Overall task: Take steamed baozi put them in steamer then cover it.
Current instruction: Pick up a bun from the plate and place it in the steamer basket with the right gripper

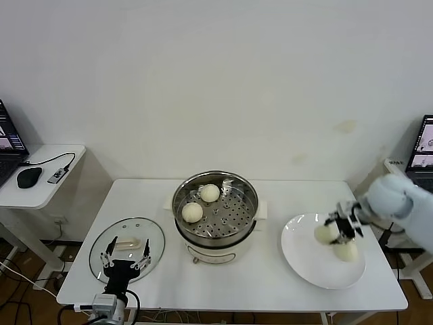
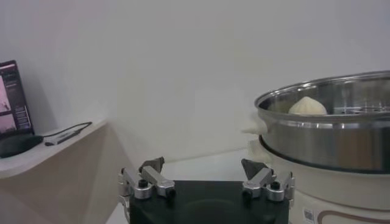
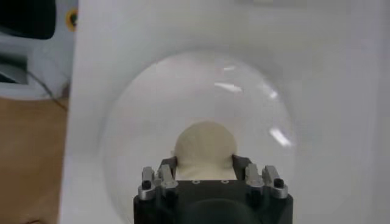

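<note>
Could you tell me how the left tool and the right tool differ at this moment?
The left tool hangs open and empty at the table's near edge above the glass cover; the right tool is shut on a baozi over the white plate. The left sits beside the steamer; the right is farther off. Both are dark, two-fingered tools.

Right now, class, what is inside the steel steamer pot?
Two baozi sit on the perforated tray inside the steamer, towards its left side. Whatever lies under that tray is hidden. The lid is off, lying on the table.
</note>
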{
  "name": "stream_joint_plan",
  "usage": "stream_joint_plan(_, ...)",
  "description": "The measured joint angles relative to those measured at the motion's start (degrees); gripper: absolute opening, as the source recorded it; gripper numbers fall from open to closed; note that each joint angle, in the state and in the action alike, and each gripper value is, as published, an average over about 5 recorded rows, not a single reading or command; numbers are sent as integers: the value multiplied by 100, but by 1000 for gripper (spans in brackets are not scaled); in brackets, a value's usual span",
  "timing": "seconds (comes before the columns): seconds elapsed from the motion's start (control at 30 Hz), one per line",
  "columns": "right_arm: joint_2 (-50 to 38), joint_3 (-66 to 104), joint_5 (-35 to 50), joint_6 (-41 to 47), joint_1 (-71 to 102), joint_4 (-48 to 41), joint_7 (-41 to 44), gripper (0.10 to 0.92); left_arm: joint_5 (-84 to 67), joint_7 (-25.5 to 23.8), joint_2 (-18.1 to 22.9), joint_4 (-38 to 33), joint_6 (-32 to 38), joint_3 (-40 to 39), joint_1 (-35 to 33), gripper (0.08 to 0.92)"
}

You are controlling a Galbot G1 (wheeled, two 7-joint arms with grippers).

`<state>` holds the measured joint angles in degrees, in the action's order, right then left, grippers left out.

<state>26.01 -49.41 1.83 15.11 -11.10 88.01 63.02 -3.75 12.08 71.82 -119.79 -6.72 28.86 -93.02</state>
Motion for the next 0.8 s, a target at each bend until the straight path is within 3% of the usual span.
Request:
stream_joint_plan(0.33,1242,-1115,797,-180,-1775,-196,-86,577,-40,3,15,-15,15,60,-32,823)
stream_joint_plan(0.8,3087,-2061,1093,-1133,-2253,-497,-383,577,-27,11,86,-62,19,78,-36,823)
